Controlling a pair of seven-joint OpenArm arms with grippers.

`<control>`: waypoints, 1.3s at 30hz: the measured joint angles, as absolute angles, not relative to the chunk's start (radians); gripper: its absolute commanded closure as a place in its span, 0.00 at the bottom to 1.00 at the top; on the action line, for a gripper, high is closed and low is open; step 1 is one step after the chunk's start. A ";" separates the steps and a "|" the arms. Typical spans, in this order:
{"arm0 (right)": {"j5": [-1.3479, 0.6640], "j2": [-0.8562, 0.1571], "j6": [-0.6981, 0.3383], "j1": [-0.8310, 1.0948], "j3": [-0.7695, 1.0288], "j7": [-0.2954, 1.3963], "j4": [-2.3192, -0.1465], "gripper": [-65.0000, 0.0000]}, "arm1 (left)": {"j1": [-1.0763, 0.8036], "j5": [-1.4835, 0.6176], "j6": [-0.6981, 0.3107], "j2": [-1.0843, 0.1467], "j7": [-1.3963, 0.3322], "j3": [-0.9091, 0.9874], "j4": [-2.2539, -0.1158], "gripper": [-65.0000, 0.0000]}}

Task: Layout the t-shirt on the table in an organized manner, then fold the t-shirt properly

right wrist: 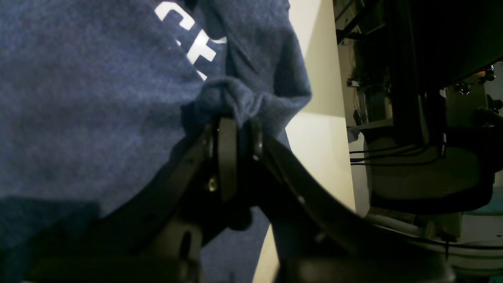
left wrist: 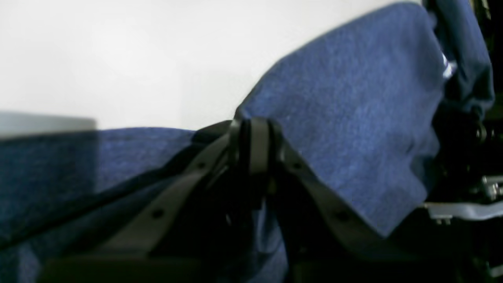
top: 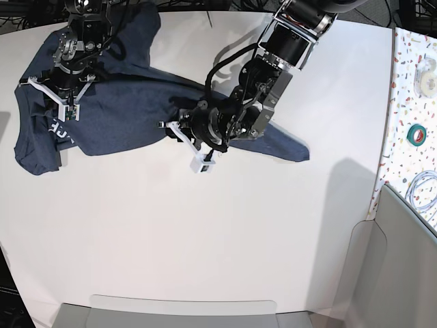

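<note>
The dark blue t-shirt (top: 130, 102) lies crumpled and stretched across the far left of the white table (top: 205, 239). White lettering (top: 60, 137) shows at its left end. My right gripper (top: 58, 116) is over that left end. In the right wrist view it (right wrist: 235, 125) is shut on a bunched fold of the t-shirt (right wrist: 78, 98), below the lettering (right wrist: 188, 43). My left gripper (top: 171, 128) is at the shirt's near edge in the middle. In the left wrist view its fingertips (left wrist: 253, 145) are shut on the cloth (left wrist: 353, 98), which drapes to both sides.
A speckled surface (top: 413, 82) runs along the right edge, carrying a green tape roll (top: 417, 132), a white roll (top: 427, 65) and a cable (top: 423, 191). A grey panel (top: 403, 260) stands at the near right. A grey strip (top: 184, 311) lines the table's near edge.
</note>
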State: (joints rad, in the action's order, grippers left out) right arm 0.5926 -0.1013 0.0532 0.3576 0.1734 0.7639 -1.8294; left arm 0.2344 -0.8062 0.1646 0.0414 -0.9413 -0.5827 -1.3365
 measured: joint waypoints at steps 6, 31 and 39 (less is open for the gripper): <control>0.593 -0.102 0.053 0.358 0.173 0.764 -1.829 1.00 | 0.226 -0.798 0.173 0.041 -0.943 -0.581 -1.369 1.00; 0.592 -0.101 0.053 0.357 0.173 0.757 -1.829 1.00 | 0.138 -0.812 0.169 -0.098 -0.825 -0.580 -1.958 1.00; 0.593 -0.101 0.053 0.359 0.174 0.764 -1.822 1.00 | 0.138 -0.801 0.176 -0.215 -0.644 -0.574 -2.045 1.00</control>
State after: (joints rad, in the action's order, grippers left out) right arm 0.5926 -0.1013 0.0528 0.3592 0.1741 0.7639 -1.8225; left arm 0.1383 -0.8009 0.1761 -0.2146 -0.6441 -0.5743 -2.0449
